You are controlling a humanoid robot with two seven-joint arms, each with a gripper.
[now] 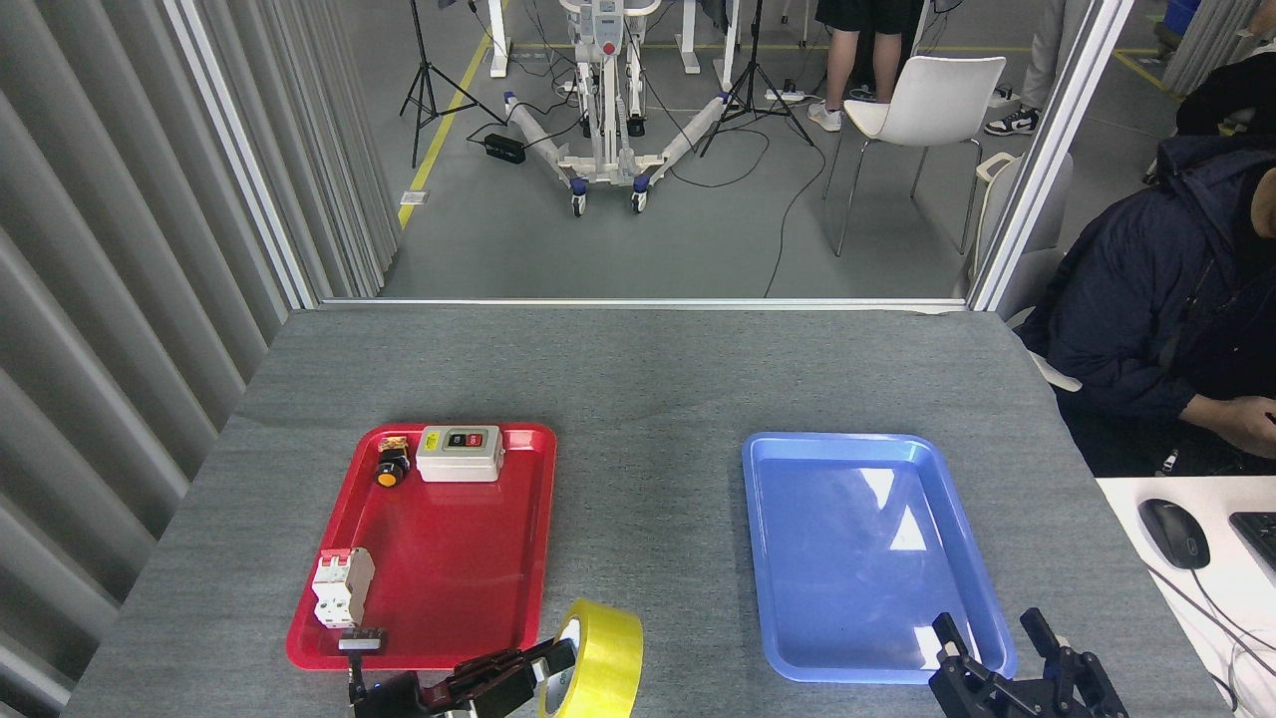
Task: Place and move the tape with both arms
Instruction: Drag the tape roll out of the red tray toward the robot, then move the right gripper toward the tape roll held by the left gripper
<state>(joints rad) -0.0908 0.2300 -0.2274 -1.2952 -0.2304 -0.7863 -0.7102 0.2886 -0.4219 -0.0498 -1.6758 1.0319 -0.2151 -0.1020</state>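
Because the tape (pixel 596 658) is carried on edge, with one finger of the left gripper (pixel 538 666) reaching into its white core and the rest lying along the outside, the roll hangs upright near the front edge of the tabletop — just off the front right corner of the red tray (pixel 449 558), between that tray and the blue tray (pixel 867 553). Held this way its open side faces left, toward the wrist, which would suit a handover to the other arm across the gap; that is a judgement, not something seen. The left gripper is clamped on the roll's wall. Its arm comes in low from the bottom edge, forearm nearly level, fingers pointing right.

The right gripper (pixel 1002 648) waits at the front right corner of the blue tray, fingers level, pointing forward and spread apart, holding nothing. The switch box (pixel 459 453), the orange button (pixel 390 469) and the breaker (pixel 341 588) lie in the red tray — well apart from the roll.
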